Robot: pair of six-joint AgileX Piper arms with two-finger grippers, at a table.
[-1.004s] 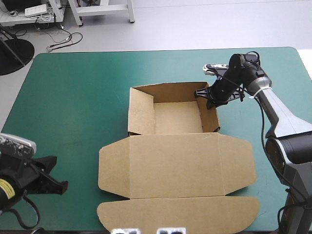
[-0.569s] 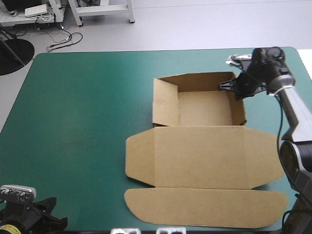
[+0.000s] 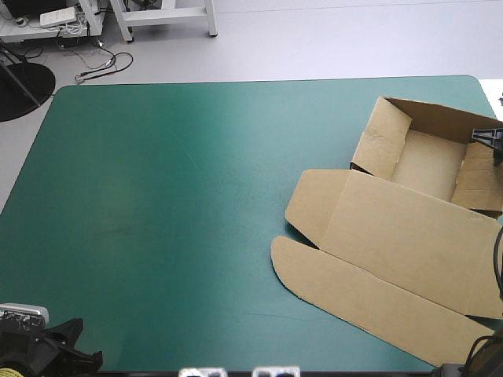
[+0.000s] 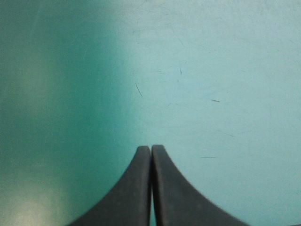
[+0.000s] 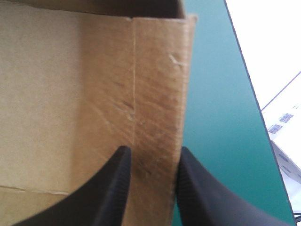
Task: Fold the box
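The brown cardboard box (image 3: 401, 228), an open tray with its lid flat, has slid from the tabletop's middle to its right edge and turned, with the tray now at the far right corner; I judge this repositioning, not a new fold. The black-fingered right gripper (image 5: 153, 155) straddles the tray's right wall, while the left gripper (image 4: 151, 149), closed and empty, hovers over the near left corner.

A teal-green table (image 3: 173, 196) stands on grey floor (image 3: 330, 39), cables (image 3: 100, 66) beyond its far-left corner.

Bare teal-green cover (image 3: 173, 196) left and centre; box (image 3: 409, 228) with upright walls at the right edge.
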